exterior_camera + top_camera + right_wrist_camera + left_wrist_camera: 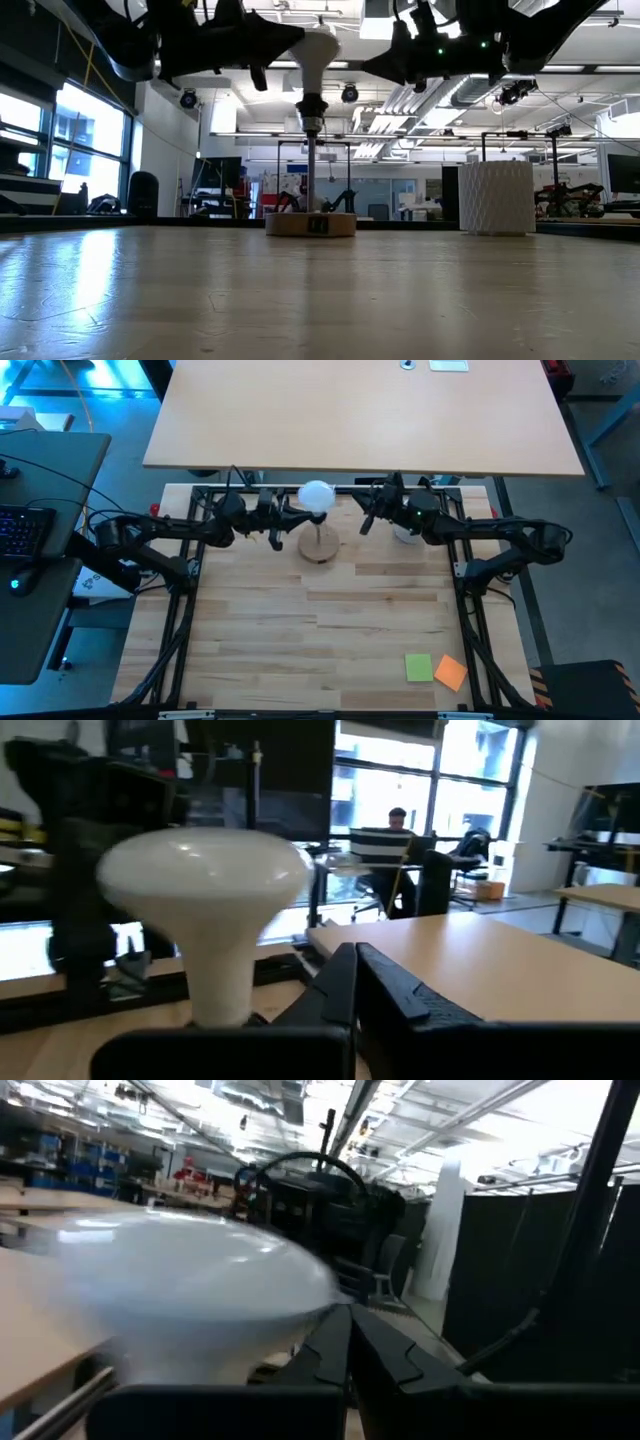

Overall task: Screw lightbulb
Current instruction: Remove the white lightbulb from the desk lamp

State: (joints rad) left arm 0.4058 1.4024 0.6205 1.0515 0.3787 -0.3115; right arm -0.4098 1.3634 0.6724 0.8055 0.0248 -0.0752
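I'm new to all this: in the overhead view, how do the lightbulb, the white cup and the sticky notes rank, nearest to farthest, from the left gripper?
From the left gripper:
1. lightbulb, right beside it.
2. white cup, beneath the right arm.
3. sticky notes, near corner.

The high view looks straight down from above the table (pixel 330 620), taking in the whole worktop and both arms. The low view sits at table-top height and faces level across the table (pixel 320 290) into the room behind; the arms enter it from above. The left wrist view looks forward from the left arm, very close to the lightbulb (pixel 190 1295), with the room beyond. The right wrist view looks forward from the right arm, near the lightbulb (pixel 205 890), toward windows and a seated person (pixel 385 845). All four views share the lightbulb (pixel 317 495) (pixel 318 50); the high and low views also share the wooden stand (pixel 319 546) (pixel 310 223).
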